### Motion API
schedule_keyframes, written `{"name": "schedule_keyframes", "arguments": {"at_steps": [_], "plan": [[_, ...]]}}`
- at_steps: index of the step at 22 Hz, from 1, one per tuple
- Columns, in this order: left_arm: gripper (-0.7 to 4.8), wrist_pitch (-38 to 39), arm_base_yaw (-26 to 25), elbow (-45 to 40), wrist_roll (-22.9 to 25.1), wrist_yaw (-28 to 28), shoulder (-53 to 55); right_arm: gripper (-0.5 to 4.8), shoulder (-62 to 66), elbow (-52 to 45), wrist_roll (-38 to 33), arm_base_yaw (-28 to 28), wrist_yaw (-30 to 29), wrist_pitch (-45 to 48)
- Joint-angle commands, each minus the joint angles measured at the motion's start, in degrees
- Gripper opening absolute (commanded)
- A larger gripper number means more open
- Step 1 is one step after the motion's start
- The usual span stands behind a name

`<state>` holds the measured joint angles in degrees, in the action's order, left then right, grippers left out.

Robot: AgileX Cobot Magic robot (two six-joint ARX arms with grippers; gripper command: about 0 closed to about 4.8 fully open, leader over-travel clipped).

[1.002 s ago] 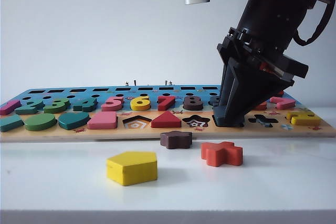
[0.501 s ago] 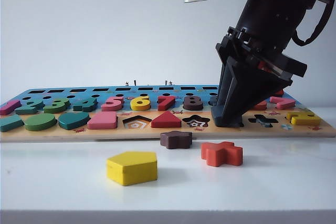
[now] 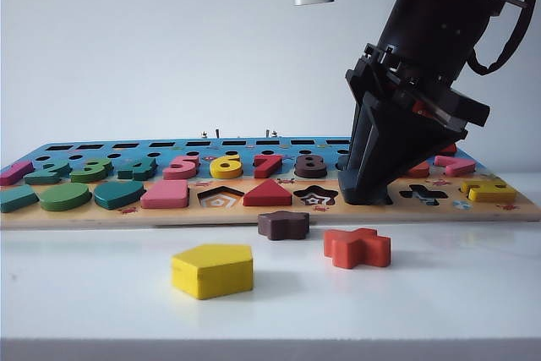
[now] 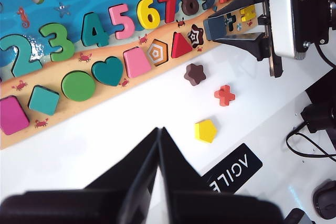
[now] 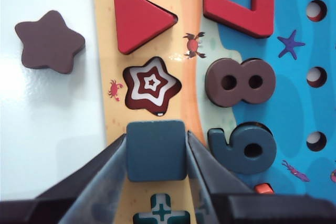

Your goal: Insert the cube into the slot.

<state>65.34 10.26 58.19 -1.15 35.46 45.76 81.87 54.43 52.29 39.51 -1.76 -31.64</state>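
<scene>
Two fingers of my right gripper [image 5: 156, 153] press on opposite flat edges of the cube [image 5: 156, 149], jaws part-way closed on it across its full width. The cube sits low on the puzzle board [image 5: 157, 40], between the star cutout [image 5: 151, 84] and the cross cutout [image 5: 163, 209], where its slot should lie; the slot floor is hidden beneath it, so whether it is fully seated I cannot tell. In the exterior view my right gripper [image 3: 365, 194] points steeply down onto the board's front row. I judge the cube a light, rigid wooden tile with smooth painted faces, somewhat slippery; the side edges are the sensible hold, keeping it level so the rounded corners do not catch. My left gripper [image 4: 159, 145] hangs over bare table well clear of the board, jaws closed to a point and empty.
</scene>
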Motion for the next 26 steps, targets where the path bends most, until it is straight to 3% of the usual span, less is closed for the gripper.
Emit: {"name": "schedule_keyframes", "arguments": {"at_steps": [1, 26], "plan": [[0.17, -0.81, -0.04, 0.22, 0.24, 0.11, -0.07, 1.21, -0.07, 0.15, -0.20, 0.07, 0.57, 0.52], [0.17, -0.79, -0.04, 0.22, 0.22, 0.11, -0.07, 1.20, -0.50, 0.17, -1.27, 0.09, 1.64, -0.72]]}}
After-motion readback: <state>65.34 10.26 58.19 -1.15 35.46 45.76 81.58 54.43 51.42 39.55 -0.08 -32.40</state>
